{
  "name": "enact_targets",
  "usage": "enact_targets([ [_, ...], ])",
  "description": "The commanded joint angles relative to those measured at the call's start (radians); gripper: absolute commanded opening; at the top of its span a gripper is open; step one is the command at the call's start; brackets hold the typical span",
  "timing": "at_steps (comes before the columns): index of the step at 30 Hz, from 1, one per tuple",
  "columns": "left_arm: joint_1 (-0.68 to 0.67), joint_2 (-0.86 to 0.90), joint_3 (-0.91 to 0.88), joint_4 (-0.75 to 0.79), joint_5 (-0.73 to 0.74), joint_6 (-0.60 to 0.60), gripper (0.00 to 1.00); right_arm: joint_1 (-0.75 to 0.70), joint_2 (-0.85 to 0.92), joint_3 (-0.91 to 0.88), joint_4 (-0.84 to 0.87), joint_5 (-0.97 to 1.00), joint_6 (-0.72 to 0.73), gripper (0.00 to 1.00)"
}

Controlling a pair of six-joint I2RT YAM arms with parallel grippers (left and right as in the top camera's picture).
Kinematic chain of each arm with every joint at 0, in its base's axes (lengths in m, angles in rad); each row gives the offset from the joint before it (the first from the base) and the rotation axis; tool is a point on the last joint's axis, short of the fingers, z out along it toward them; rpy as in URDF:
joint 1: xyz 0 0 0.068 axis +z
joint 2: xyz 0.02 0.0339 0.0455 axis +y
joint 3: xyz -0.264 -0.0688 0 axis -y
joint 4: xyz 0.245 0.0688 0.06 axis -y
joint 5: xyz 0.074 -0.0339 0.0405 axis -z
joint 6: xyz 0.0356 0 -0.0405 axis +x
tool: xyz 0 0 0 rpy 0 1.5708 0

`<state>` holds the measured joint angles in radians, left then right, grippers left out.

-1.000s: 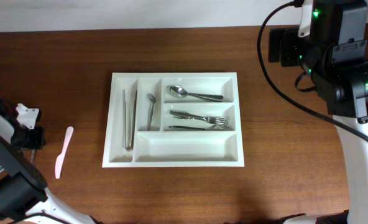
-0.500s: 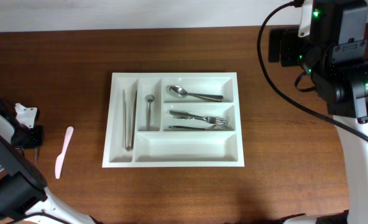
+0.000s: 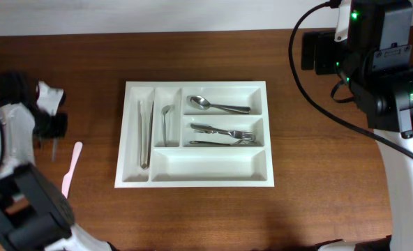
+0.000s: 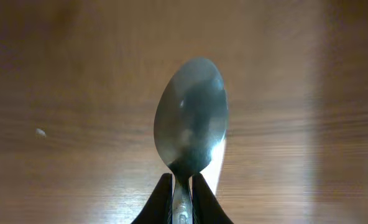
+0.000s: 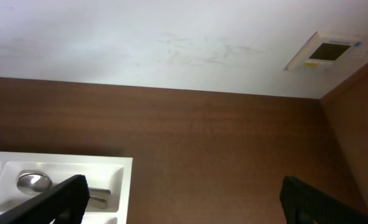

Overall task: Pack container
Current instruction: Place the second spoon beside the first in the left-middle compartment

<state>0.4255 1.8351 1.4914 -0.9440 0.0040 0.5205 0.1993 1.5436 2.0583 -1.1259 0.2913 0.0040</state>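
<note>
Container (image 3: 210,167) overhead — wrist view: left jaws clenched on spoon (image 4: 190,118); right jaws spread.

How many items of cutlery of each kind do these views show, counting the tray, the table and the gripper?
Spoons: 3 (large spoon and small spoon in the container, held spoon in the left gripper)
Forks: 2
Tongs: 1
Pink knife: 1
Total: 7

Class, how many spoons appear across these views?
3: big spoon in the container, top wide slot; small spoon, second narrow slot; third spoon in left gripper. None apparently hidden.
</note>
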Motion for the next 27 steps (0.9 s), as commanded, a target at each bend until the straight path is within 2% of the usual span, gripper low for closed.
enact_targets([
  [1,-0.084,-0.088,0.019,-0.049,0.064,-0.139,0.02,-0.005,0.001,0.008,0.002,0.013,0.012,0.99],
  [5,-0.207,-0.108,0.019,-0.090,0.166,-0.217,0.02,-0.005,0.001,0.008,0.002,0.013,0.012,0.99],
  [15,-0.537,-0.102,0.019,-0.028,0.172,-0.474,0.02,-0.005,0.001,0.008,0.002,0.013,0.012,0.99],
  [20,-0.616,-0.061,0.016,0.046,0.087,-0.581,0.02,-0.005,0.001,0.008,0.002,0.013,0.012,0.99],
  [27,-0.652,0.053,0.016,0.148,0.113,-0.603,0.02,-0.005,0.001,0.008,0.003,0.013,0.012,0.99],
])
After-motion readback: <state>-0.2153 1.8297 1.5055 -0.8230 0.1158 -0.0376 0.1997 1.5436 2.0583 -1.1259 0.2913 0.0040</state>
